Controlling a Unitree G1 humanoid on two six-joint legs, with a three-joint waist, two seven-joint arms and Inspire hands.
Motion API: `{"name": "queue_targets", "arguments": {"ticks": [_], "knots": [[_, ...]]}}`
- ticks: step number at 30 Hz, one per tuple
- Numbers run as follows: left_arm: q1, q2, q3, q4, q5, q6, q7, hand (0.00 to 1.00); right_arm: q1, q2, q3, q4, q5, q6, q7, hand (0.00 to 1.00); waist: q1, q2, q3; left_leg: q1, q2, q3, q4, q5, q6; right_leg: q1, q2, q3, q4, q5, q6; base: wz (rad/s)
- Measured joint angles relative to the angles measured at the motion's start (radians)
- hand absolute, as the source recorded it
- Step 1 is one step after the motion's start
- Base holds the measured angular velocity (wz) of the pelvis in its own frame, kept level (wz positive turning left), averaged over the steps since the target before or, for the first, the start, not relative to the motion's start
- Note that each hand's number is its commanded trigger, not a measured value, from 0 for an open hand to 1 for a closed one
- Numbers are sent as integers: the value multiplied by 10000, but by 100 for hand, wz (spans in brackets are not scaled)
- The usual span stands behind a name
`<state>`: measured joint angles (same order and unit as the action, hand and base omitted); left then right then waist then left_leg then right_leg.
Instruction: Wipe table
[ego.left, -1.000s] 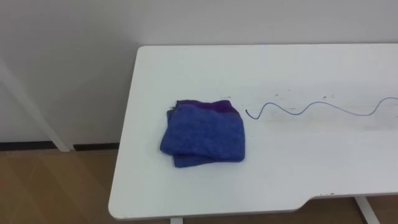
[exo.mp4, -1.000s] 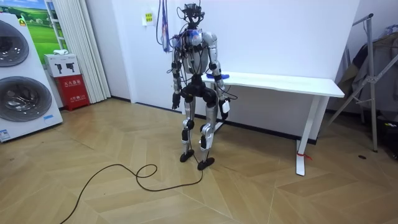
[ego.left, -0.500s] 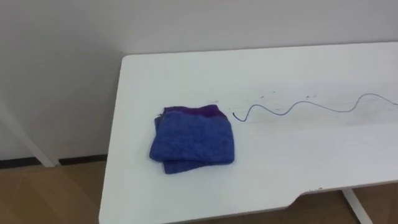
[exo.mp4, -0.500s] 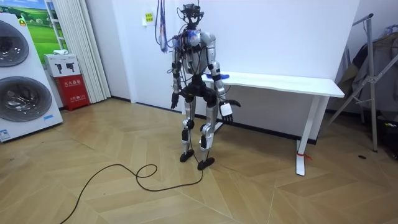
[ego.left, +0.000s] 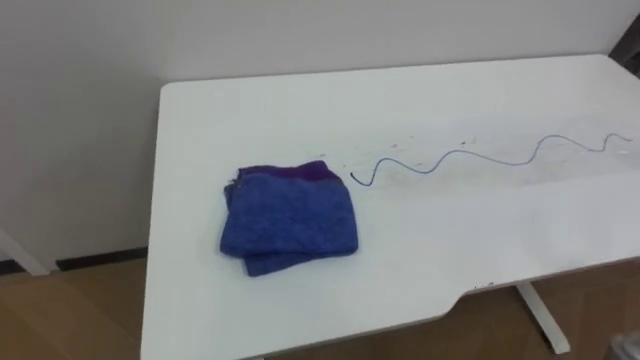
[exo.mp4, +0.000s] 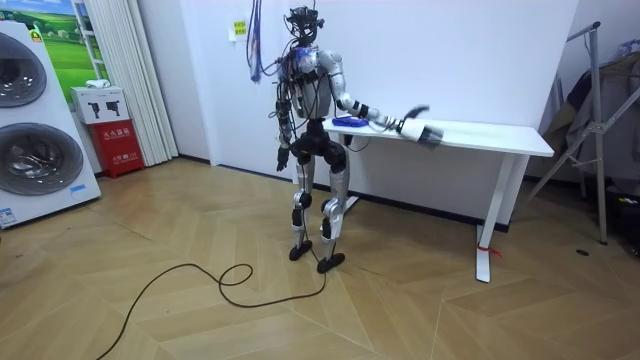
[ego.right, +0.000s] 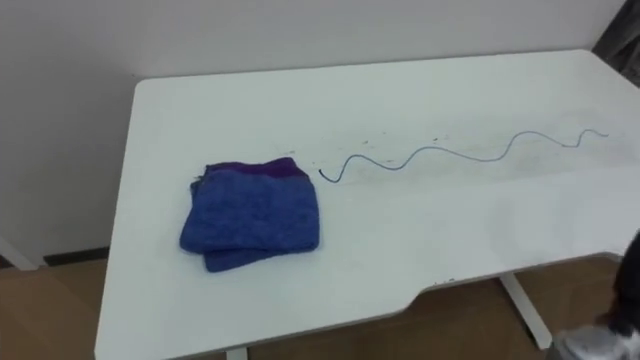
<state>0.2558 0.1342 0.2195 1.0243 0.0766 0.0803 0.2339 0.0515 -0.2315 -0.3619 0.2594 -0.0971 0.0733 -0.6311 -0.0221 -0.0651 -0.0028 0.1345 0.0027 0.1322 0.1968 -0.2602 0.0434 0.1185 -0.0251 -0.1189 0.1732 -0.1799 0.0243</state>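
Currently the robot stands at the end of the counter (exo.mp4: 480, 134) on the room view's left, facing the wall. Its right arm is stretched out over the counter toward the room view's right. The right robot hand (exo.mp4: 428, 133) apparently sits just above the surface and holds nothing. It is too blurred to tell whether the fingers are spread or curled. The left robot hand (exo.mp4: 283, 160) hangs by the hip, too small to read its fingers.

The cloth (ego.left: 288, 218) is blue with a purple far edge, folded to a rough square. It lies flat on the counter near its left end, well apart from the right robot hand. A thin blue wavy line (ego.left: 487, 158) starts just beside the cloth's far right corner and runs rightward across the white top.
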Motion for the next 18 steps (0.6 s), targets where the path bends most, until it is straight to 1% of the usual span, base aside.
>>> {"name": "queue_targets", "arguments": {"ticks": [1, 2, 3, 4, 5, 6, 8, 9, 12, 14, 16, 18], "knots": [[30, 42, -138, 5, -2, -4, 7, 0, -1, -19, 320, -799, -783, -151, -157, 0, 66, 6, 34, -18, 6, -16, 2, 13, -18, 4, 15, 15, -30, 1, -1, 0], [29, 114, -365, 138, 24, -6, 20, 0, 0, -29, 750, -1391, -1382, -323, -269, 0, 215, -21, 30, -2, 18, -54, 2, 16, -23, 15, 23, -41, -37, 1, -2, 3], [-44, 151, -607, 181, 29, -1, 22, 0, -24, -28, 1189, -1775, -1806, -358, -289, 0, 320, -39, 23, 17, 28, -83, 3, 16, -23, 30, 26, -81, -51, 1, -2, 6], [-55, 149, -750, 180, 29, -1, 20, 0, -57, -27, 1429, -1900, -2016, -386, -282, 0, 356, -39, 22, 29, 26, -95, 2, 16, -23, 31, 23, -78, -54, 1, -2, 5], [-106, 126, -1006, 178, 29, -2, 14, 0, -126, -24, 1854, -2044, -2447, -427, -232, 0, 457, -26, 31, 27, 31, -129, 0, 16, -23, 11, 7, -76, -69, 1, -2, 4], [-126, 109, -1076, 177, 35, -4, -6, 0, -157, -24, 2033, -2060, -2685, -450, -168, 0, 536, -13, 40, 27, 56, -134, 1, 16, -23, -3, 0, -64, -78, 1, -2, 4], [-239, 86, -1089, 180, 38, -27, -81, 0, -350, -23, 2691, -2090, -3392, -534, 219, 0, 740, 26, 64, -14, 45, -178, 1, 16, -23, -43, -31, -116, -61, 1, -2, 4], [-265, 90, -1070, 182, 44, -77, -104, 0, -483, -25, 2874, -2094, -3625, -606, 421, 0, 883, 48, 74, -44, 31, -207, 3, 16, -22, -49, -42, -123, -56, 1, -1, 4], [-278, 162, -1070, 179, 110, -163, -122, 0, -703, -32, 3374, -2335, -4122, -581, 898, 0, 1040, 77, 67, -133, 27, -294, 3, 25, -13, -65, -49, -206, -54, 1, -1, 8], [-253, 211, -1117, 178, 252, -165, -123, 0, -726, -35, 4032, -3142, -4795, -578, 1410, 0, 1138, 74, 59, -209, 34, -394, 0, 67, -33, -104, -39, -242, -57, 0, -1, 10], [-236, 219, -1242, 179, 276, -165, -124, 0, -834, -62, 4512, -3584, -5346, -678, 1708, 0, 1192, 70, 58, -214, 43, -454, -1, 80, -39, -99, -30, -249, -65, 1, -2, 12], [-286, 218, -1435, 178, 244, -170, -138, 0, -856, -128, 5037, -3823, -5523, -813, 2035, 0, 1362, 46, 51, -194, 40, -570, -1, 83, -46, -26, -30, -380, -79, 1, -1, 14]]}}
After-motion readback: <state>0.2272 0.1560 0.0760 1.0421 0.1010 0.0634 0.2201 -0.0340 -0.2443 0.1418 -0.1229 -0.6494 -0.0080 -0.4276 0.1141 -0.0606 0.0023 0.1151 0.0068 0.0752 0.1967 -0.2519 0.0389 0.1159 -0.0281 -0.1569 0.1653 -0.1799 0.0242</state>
